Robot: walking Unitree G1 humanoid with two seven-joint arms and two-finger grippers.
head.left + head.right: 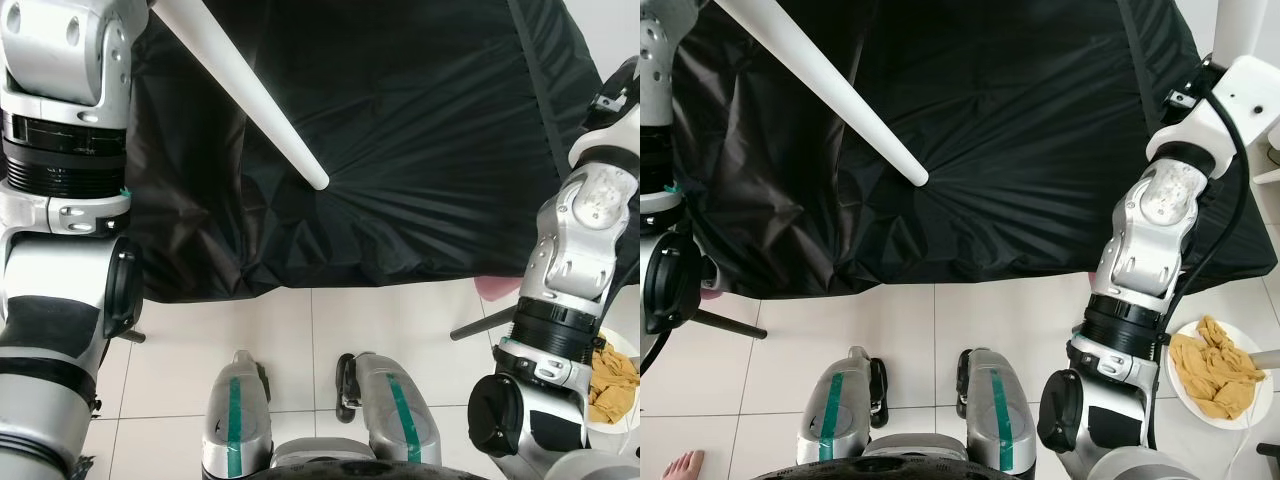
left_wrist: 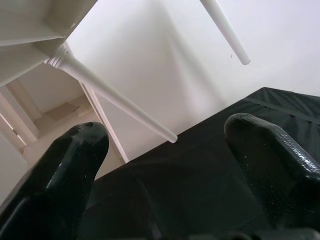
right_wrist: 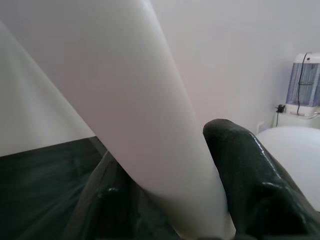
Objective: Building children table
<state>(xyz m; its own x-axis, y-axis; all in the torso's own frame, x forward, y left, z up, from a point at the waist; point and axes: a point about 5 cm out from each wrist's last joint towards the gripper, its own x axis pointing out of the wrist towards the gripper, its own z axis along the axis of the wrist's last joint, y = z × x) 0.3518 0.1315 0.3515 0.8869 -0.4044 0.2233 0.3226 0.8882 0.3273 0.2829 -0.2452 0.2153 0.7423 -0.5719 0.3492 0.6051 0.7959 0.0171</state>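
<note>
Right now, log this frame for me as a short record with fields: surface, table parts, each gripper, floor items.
surface: black cloth draped over a low platform before the robot
table parts: white table leg angled over the cloth, tip free; another leg screwed into the white tabletop
left gripper: open, nothing between the fingers, aimed over the cloth
right gripper: shut on a white table leg
floor items: white plate with a tan cloth, by the right arm; a person's bare foot
</note>
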